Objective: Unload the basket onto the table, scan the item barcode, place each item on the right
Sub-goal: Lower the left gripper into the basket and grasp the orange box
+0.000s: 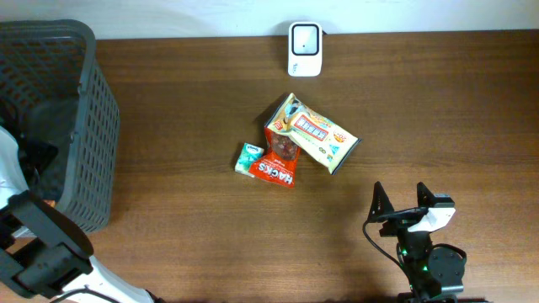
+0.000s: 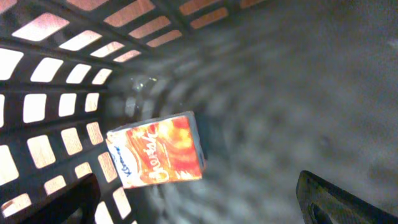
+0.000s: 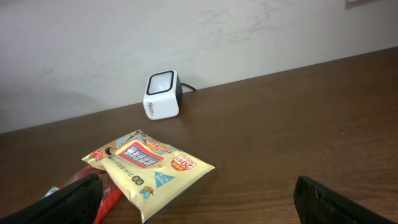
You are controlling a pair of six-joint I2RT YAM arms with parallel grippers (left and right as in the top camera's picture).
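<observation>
— Across the brown wooden surface [image 1: 438,118], what is seen, taken from the largest thing down?
— At the left edge a dark grey plastic lattice basket [image 1: 97,126] is stood. The left end effector [image 2: 199,202] is lowered inside it, fingers spread wide, with nothing gripped between them.
— And the right end effector [image 1: 401,192]?
— It is seen near the front edge on the right, its fingers likewise spread apart and nothing held. It is positioned well apart from the goods.
— Where are the goods to be scanned found?
— Near the middle of the surface a small pile is laid. A yellow printed snack bag [image 1: 316,135] is placed uppermost, overlapping a red foil packet [image 1: 278,164] marked HACKS. A white box-shaped scanner [image 1: 305,49] with a dark window is stood at the far edge, apart from the pile.
— Is anything lodged in the basket?
— An orange and white carton [image 2: 158,149] is seen lying tilted on the basket floor, untouched by the left fingers.
— And the smallest thing?
— A small green and white packet [image 1: 249,159] is laid just beside the red foil packet, touching its left side.
</observation>
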